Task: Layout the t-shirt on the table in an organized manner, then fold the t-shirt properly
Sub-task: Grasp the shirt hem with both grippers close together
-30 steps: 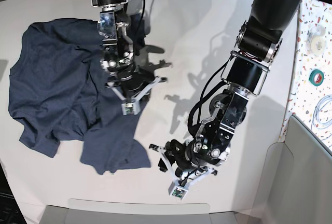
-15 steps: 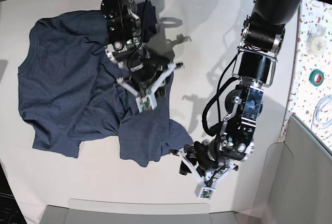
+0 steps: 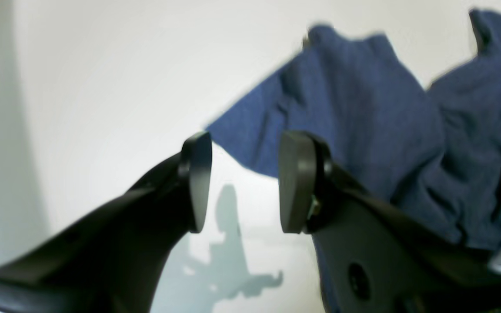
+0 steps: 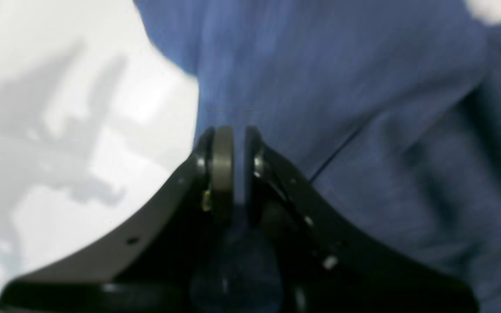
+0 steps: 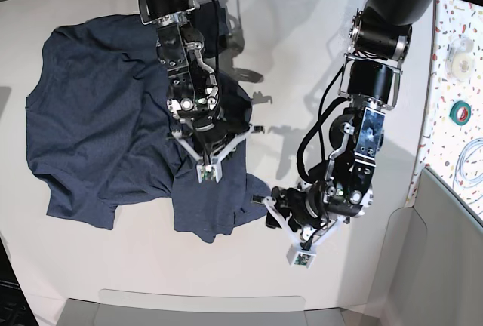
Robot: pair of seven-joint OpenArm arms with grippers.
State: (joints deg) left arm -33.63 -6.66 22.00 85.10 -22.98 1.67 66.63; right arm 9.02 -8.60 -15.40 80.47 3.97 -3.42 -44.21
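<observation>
Across nearly the whole base view stretches the large plain white smooth-topped table [image 5: 317,32], and on its left half lies the dark heathered navy-blue short-sleeved cloth t-shirt [image 5: 90,115], plain side up, its body spread toward the left edge while a rumpled flap bunches toward the lower centre of the frame. Up the right edge runs a narrow confetti-speckled strip [image 5: 460,77] with tape rolls, well apart from the work. My right gripper [image 4: 233,174], at the centre of the base view, is pinched down on a fold of the shirt's fabric; in its wrist view cloth fills the thin slot between the pads. My left gripper [image 3: 244,182], low and right of centre in the base view, holds nothing: its fingers [image 3: 198,178] stand parted over bare table, just beside the shirt's nearest corner. I judge this to be the laying-out stage, with folding not yet begun. To do it well, I should take that free corner with the left fingers, biting a single layer rather than a bunch, then draw both holds apart low over the table so the flap opens flat without dragging the spread body out of place.
</observation>
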